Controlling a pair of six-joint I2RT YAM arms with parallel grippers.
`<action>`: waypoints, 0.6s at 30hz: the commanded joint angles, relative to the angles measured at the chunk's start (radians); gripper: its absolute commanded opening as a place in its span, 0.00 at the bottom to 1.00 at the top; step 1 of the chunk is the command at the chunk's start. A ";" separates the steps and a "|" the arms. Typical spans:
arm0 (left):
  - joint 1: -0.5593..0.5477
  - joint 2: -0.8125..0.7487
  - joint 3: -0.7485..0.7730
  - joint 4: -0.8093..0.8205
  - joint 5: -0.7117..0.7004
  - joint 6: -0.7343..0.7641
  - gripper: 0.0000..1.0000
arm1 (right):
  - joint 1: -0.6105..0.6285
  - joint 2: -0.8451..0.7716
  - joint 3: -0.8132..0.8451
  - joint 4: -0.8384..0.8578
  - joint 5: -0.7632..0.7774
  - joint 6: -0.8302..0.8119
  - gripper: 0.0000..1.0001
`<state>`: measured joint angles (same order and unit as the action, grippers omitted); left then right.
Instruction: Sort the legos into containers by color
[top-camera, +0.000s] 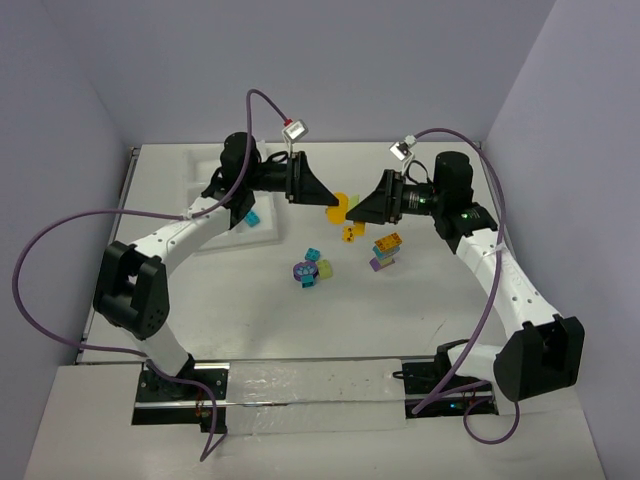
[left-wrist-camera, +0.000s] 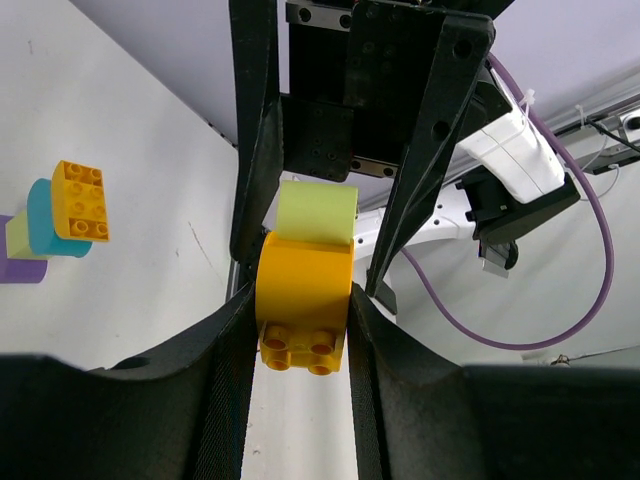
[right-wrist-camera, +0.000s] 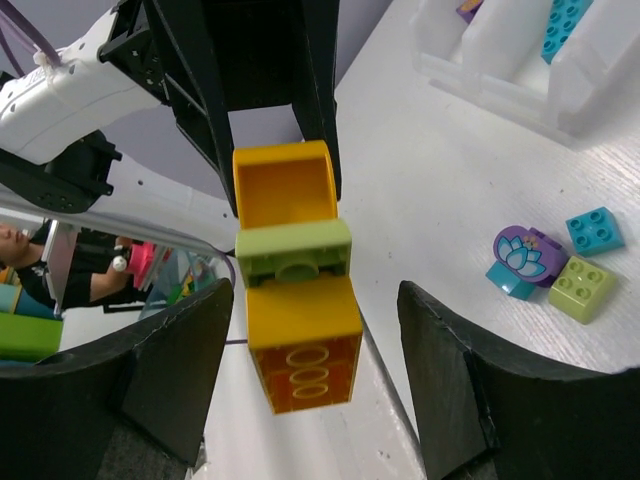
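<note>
Your overhead camera looks down from behind; the wrist cameras face each other closely, sharing the orange-lime clump (left-wrist-camera: 305, 285) between left pincer (left-wrist-camera: 300, 325) and right pincer (right-wrist-camera: 310, 300).

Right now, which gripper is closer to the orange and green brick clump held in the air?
Left. The left gripper is clamped on the clump. The right gripper is open and straddles it, with a gap on each side and no contact.
</note>
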<state>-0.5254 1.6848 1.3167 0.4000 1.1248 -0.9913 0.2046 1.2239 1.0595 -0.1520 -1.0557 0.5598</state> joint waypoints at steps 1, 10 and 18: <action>0.005 -0.040 0.010 0.056 0.006 0.000 0.00 | -0.014 -0.046 0.007 0.031 -0.023 0.017 0.73; 0.006 -0.017 0.019 0.106 0.017 -0.040 0.00 | -0.014 -0.038 -0.020 0.111 -0.051 0.076 0.37; 0.067 -0.059 0.000 0.022 0.017 0.012 0.00 | -0.025 -0.053 -0.018 0.057 0.006 0.035 0.00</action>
<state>-0.5103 1.6843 1.3165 0.4348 1.1325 -1.0223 0.1927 1.2026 1.0393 -0.0959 -1.0827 0.6254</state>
